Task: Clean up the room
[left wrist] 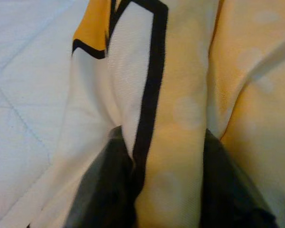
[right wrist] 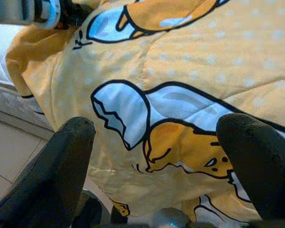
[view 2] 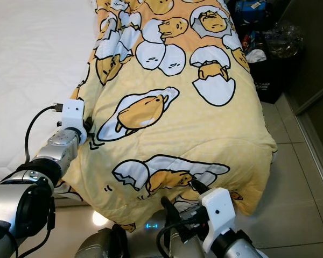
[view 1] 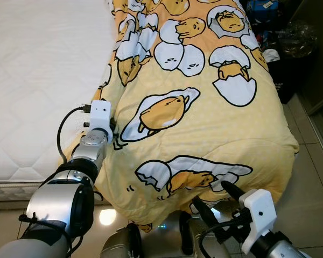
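The blanket [view 1: 204, 107] is pale yellow with faint lighter dots, printed with orange-yellow cartoon yolk figures in cracked white eggshells, all outlined in black. The mattress [view 1: 37, 80] beside it is plain white with a quilted diamond stitch, and the floor tiles [view 1: 312, 177] are light beige. Both arms are silver with white wrist housings, and the left gripper [left wrist: 166, 190] and right gripper [right wrist: 156, 156] have black fingers.

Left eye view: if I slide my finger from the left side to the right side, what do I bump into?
White mattress → left pincer pinching the blanket's edge → yellow egg-cartoon blanket → dark cluttered bin by the bed → tiled floor.
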Motion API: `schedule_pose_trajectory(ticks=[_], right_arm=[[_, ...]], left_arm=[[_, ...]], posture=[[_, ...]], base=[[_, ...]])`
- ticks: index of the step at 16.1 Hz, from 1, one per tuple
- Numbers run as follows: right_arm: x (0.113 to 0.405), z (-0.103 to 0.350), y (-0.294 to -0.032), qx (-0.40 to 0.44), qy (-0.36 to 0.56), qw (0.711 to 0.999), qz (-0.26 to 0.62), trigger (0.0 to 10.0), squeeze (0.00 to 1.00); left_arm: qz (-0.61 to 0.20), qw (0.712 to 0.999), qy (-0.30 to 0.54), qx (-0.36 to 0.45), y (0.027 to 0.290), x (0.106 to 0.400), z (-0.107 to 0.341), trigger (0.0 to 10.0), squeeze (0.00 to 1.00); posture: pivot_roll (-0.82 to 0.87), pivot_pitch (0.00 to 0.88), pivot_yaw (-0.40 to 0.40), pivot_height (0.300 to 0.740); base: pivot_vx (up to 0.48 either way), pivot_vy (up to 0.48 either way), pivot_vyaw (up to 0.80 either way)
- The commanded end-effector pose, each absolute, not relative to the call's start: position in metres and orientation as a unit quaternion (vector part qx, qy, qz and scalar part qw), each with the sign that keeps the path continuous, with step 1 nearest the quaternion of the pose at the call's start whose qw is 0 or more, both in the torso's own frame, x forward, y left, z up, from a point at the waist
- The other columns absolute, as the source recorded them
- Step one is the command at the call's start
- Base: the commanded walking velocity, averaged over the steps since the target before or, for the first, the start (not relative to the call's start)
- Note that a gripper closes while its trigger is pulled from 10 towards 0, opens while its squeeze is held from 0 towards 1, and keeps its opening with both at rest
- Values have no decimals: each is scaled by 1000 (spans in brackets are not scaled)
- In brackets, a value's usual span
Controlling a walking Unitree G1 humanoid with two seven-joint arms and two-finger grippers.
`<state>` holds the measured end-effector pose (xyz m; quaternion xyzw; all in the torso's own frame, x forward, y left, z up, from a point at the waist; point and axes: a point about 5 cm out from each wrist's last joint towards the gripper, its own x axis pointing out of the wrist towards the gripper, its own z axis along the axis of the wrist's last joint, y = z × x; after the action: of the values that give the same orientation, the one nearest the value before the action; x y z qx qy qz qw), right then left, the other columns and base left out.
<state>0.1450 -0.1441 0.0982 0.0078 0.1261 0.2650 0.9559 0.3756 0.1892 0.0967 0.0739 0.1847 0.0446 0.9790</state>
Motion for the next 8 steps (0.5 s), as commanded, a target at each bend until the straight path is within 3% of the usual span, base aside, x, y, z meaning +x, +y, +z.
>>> schedule_pose_trajectory(ticks=[1,8], right_arm=[[144,95,-145,13,134,955,264,10000,24],[148,93,-146,9,136,950,280,10000,24]], left_arm=[[50,977,198,63,192,374,94,0,0],[146,970,177,80,247,373,114,0,0]], posture=[[-366,214,27,740],[-350,193,15,740]], base=[[0,0,0],[0,0,0]])
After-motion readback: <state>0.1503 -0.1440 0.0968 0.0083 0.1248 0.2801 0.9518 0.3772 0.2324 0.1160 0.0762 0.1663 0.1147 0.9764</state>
